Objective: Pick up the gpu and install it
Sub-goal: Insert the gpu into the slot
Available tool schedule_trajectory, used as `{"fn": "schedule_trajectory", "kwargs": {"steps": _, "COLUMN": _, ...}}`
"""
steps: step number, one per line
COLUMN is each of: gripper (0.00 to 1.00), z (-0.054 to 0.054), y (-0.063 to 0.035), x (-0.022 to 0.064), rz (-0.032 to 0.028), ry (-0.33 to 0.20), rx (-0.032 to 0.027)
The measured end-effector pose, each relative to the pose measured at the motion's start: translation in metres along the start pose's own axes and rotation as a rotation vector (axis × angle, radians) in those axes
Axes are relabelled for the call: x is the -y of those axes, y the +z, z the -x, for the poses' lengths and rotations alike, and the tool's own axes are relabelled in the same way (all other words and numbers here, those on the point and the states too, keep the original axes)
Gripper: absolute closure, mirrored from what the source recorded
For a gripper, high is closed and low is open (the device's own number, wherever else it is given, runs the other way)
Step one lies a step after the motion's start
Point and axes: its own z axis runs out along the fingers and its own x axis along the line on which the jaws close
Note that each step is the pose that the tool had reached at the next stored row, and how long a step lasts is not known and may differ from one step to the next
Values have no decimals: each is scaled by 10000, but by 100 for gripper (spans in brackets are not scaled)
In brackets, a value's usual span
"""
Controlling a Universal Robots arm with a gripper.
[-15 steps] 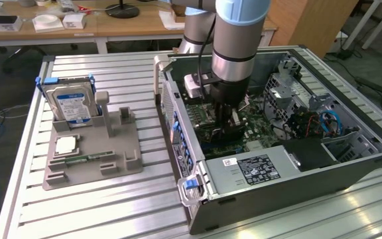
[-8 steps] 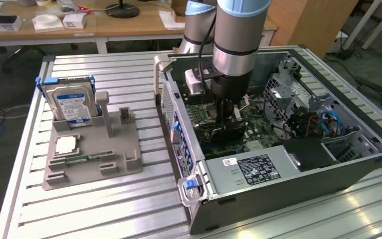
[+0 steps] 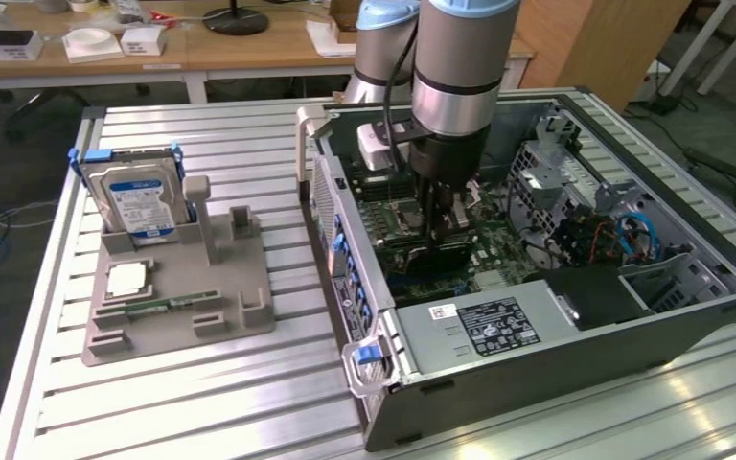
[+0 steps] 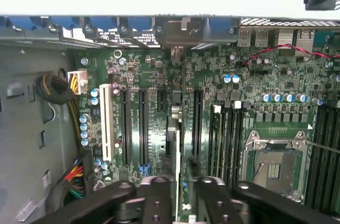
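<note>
1. Exterior view: grey Universal Robots arm reaches straight down into the open black desktop computer case [image 3: 573, 316] lying on its side on the slatted metal worktop [image 3: 215, 402], toward the worktop's far-right part. The gripper [image 3: 439, 235] sits low over the green motherboard [image 3: 496, 254].
2. Exterior view: the thin dark flat gpu card [image 3: 435, 251] stands on edge directly under the fingers, hard to make out. Grey plastic parts holder [image 3: 176, 297] near the worktop's left edge carries a silver hard drive with blue label [image 3: 138, 206] and a small green memory stick [image 3: 164, 307]; no card there.
3. Wrist view: black fingers [image 4: 154, 195] flank the gpu card [image 4: 177, 149], seen edge-on, long axis running away from the gripper toward the case's rear wall, in line with the black expansion slots [image 4: 142, 123].
4. Fingers still stand apart on either side of the card, with gaps; they do not pinch it yet.
</note>
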Motion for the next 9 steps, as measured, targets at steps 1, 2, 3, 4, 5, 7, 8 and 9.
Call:
{"fn": "schedule_trajectory", "kwargs": {"steps": 1, "gripper": 81, "z": 0, "y": 0, "x": 0, "rz": 0, "ry": 0, "rx": 0}}
{"fn": "schedule_trajectory", "kwargs": {"steps": 2, "gripper": 81, "z": 0, "y": 0, "x": 0, "rz": 0, "ry": 0, "rx": -1}}
{"fn": "schedule_trajectory", "kwargs": {"steps": 3, "gripper": 87, "z": 0, "y": -1, "x": 0, "rz": 0, "ry": 0, "rx": -2}}
{"fn": "schedule_trajectory", "kwargs": {"steps": 4, "gripper": 87, "z": 0, "y": -1, "x": 0, "rz": 0, "ry": 0, "rx": -2}}
{"fn": "schedule_trajectory", "kwargs": {"steps": 5, "gripper": 90, "z": 0, "y": -1, "x": 0, "rz": 0, "ry": 0, "rx": -2}}
{"fn": "schedule_trajectory", "kwargs": {"steps": 7, "gripper": 90, "z": 0, "y": -1, "x": 0, "rz": 0, "ry": 0, "rx": -2}}
{"fn": "schedule_trajectory", "kwargs": {"steps": 8, "gripper": 90, "z": 0, "y": -1, "x": 0, "rz": 0, "ry": 0, "rx": -1}}
{"fn": "schedule_trajectory", "kwargs": {"steps": 9, "gripper": 90, "z": 0, "y": -1, "x": 0, "rz": 0, "ry": 0, "rx": -1}}
